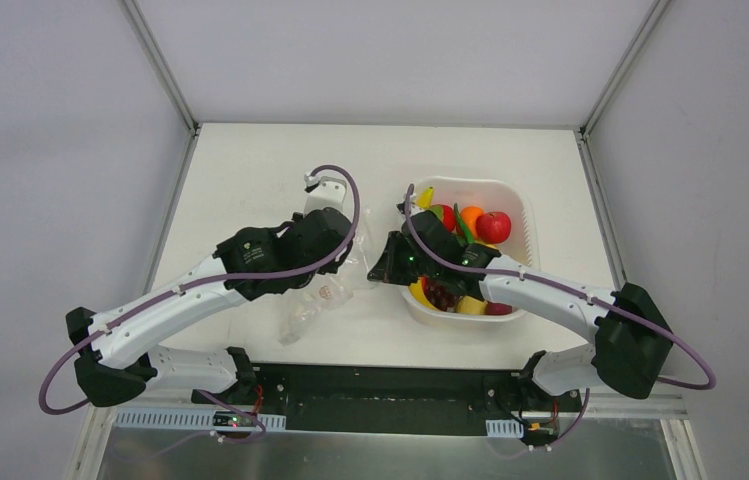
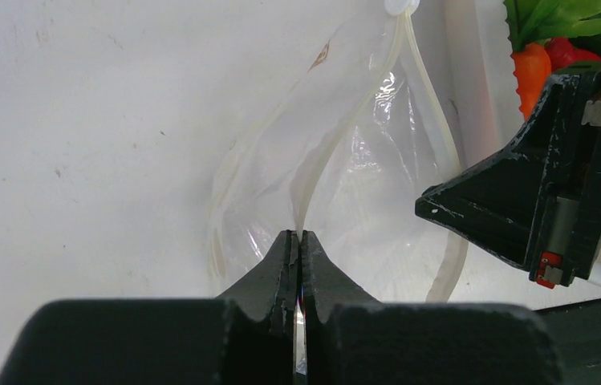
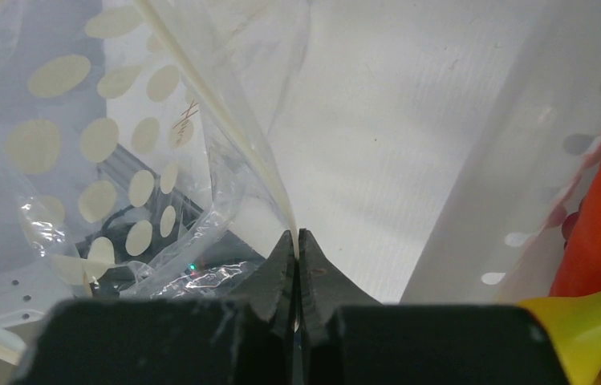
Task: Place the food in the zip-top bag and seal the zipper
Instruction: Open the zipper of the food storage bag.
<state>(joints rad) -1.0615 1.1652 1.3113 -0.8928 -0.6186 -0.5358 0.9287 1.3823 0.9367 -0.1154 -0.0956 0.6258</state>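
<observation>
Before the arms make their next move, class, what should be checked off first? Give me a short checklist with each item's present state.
1. Left fingers shut on the zipper: ok.
2. Right fingers shut on the zipper too: ok.
3. Mouth of the zip-top bag parted between the two grips: ok, the lips stand apart in the left wrist view.
4. Food inside the bag: not ok, it lies in the white basket.
5. A free arm to fetch food: not ok, both are holding the bag.
6. Zipper sealed: not ok.
</observation>
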